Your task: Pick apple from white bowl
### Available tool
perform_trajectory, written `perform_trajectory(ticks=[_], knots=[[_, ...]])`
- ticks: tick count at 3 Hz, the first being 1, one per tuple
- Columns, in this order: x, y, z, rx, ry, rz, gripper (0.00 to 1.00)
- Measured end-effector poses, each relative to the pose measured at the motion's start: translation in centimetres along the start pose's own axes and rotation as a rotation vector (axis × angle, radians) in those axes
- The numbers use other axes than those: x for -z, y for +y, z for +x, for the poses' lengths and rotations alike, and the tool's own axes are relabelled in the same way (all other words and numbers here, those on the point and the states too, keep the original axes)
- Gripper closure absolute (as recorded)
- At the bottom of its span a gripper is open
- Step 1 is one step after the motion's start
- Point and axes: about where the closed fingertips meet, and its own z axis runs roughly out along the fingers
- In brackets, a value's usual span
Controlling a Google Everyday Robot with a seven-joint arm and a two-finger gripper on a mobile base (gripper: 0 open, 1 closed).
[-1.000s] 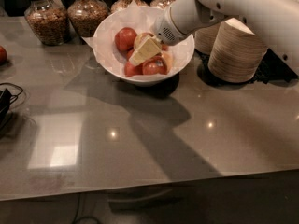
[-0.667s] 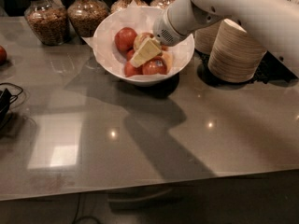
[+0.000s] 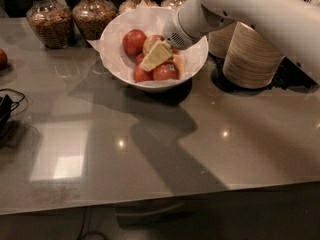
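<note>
A wide grey desk [image 3: 150, 154] filled most of the frame, glossy, with light patches reflected on its lower left part. The robot's white arm [image 3: 260, 9] came in from the upper right corner and sloped down leftward over the white bowl [image 3: 111, 59], which stood on the desk in the upper middle of the frame, lined with crinkled white paper. To the right of the bowl, partly behind the arm, stood stacks of beige paper bowls [image 3: 250, 59]. Along the top edge at the upper left stood two glass jars [image 3: 47, 19] of brownish contents, the second jar [image 3: 94, 14] just beside the bowl's rim. At the left edge of the frame lay a black cable [image 3: 7, 109], and above it a red fruit [image 3: 1, 59] was cut off by the border. Inside the bowl the gripper [image 3: 157, 57] pointed down and left, its pale cream tip among the fruit. The apple [image 3: 150, 41], yellowish-tan, lay in the middle of the bowl directly behind and above that tip, touching or nearly touching it and partly hidden by it. Whether the jaws stood apart, together or closed on the apple could not be told. One red apple [image 3: 134, 41] lay to the left of the tan one, and two more [image 3: 165, 71] [image 3: 141, 75] lay at the near side of the bowl, below the gripper's tip.
</note>
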Motion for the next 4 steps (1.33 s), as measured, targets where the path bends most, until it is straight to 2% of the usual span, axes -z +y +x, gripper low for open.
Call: perform_trajectory(ticks=[2,3,4], knots=[[0.00,0.00,0.00,0.000,0.000,0.000,0.85],[0.00,0.01,-0.01,0.000,0.000,0.000,1.00],[0.00,0.01,-0.01,0.000,0.000,0.000,1.00]])
